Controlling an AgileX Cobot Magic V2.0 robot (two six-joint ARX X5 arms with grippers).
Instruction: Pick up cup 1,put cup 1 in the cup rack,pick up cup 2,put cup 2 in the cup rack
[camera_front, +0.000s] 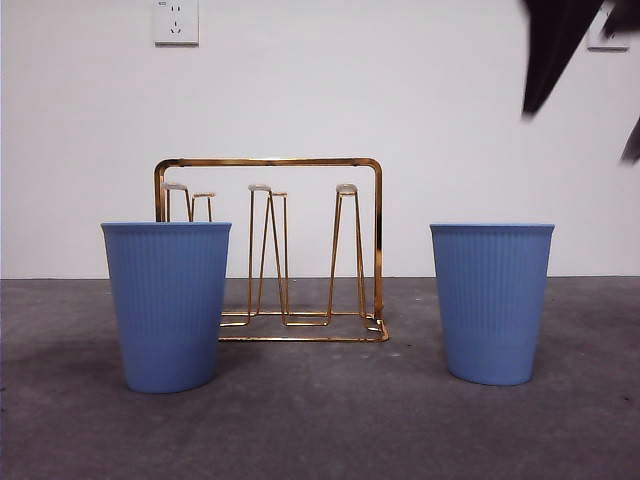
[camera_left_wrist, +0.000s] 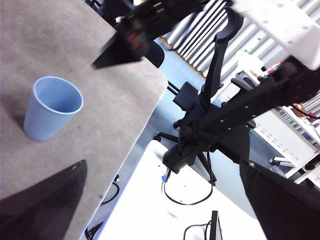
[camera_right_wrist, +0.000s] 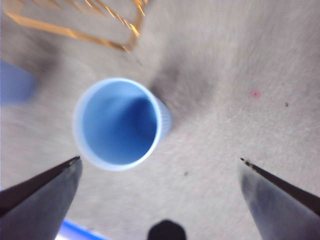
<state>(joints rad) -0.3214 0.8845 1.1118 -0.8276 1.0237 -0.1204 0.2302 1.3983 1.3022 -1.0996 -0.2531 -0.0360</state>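
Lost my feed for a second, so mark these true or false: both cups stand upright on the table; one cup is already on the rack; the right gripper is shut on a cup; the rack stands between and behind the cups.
1. Both blue cups, left cup and right cup, stand upright: true.
2. A cup is on the cup rack: false, its prongs are bare.
3. The right gripper is shut on a cup: false, it is open above the right cup.
4. Rack between and behind the cups: true.

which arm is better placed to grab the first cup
Right. The right gripper hangs open almost directly above the right-hand cup, looking into its mouth beside the cup rack. The left gripper is off past the table edge.
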